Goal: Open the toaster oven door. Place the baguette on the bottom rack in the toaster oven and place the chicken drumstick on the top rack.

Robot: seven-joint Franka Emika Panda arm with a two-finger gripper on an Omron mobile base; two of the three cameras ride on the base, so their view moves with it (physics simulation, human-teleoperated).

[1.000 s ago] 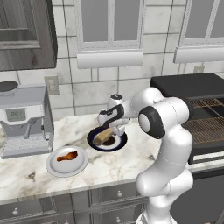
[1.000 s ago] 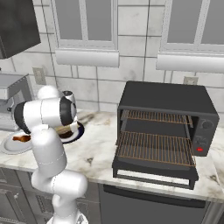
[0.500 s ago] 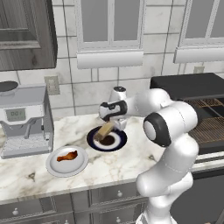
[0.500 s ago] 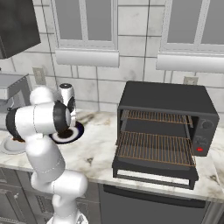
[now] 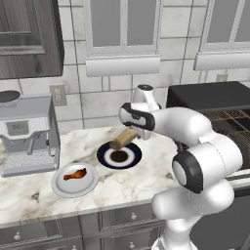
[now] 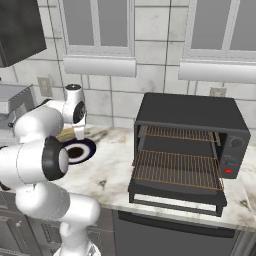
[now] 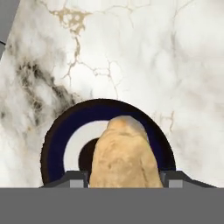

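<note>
My gripper (image 5: 133,135) is shut on one end of the tan baguette (image 5: 122,138), which hangs tilted above the dark blue plate (image 5: 104,156). In the hand view the baguette (image 7: 124,157) sits between the two fingertips (image 7: 77,180), with the plate (image 7: 56,136) below it. On a white plate (image 5: 61,187) lies the reddish-brown chicken drumstick (image 5: 75,173). The black toaster oven (image 6: 192,112) stands at the right with its door (image 6: 175,195) folded down. Inside, the top rack (image 6: 177,133) and the bottom rack (image 6: 175,170) are bare.
A silver-grey coffee machine (image 5: 28,133) stands at the left end of the marble counter (image 5: 29,197). Wall cabinets hang above, with a tiled wall behind. A stretch of bare counter (image 6: 112,175) lies between the dark plate and the oven.
The gripper has closed on the baguette and raised it off the dark plate. The hand has lifted and the arm has bent more. The drumstick and oven have not moved.
</note>
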